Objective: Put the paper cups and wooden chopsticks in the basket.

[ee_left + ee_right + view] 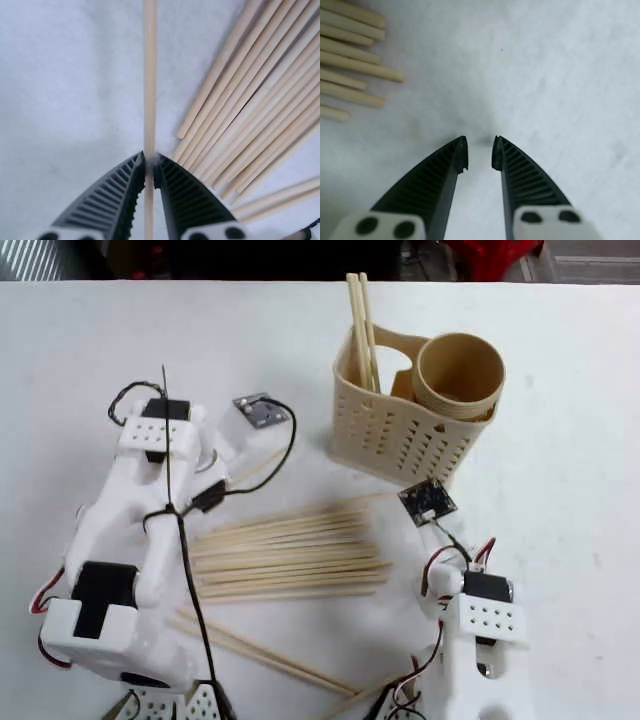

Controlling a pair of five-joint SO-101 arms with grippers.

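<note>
At the left of the white table (560,540), the left gripper (150,159) has its ribbed black fingers (120,195) pressed together on a single pale wooden chopstick (150,75), which runs straight out from between the tips and is held above the tabletop. Just beside it, toward the middle, a loose heap of pale wooden chopsticks (290,555) lies flat and roughly parallel, with two more wooden sticks (270,655) lying at an angle nearer the arms' bases. Farther back and to the right stands the cream perforated plastic basket (390,430), holding two upright wooden chopsticks (362,330) in one compartment and nested tan paper cups (460,375) in the other. At the right, the right gripper (480,150) hangs over bare table with its jaws slightly apart, gripping nothing, with the ends of the heap near it.
</note>
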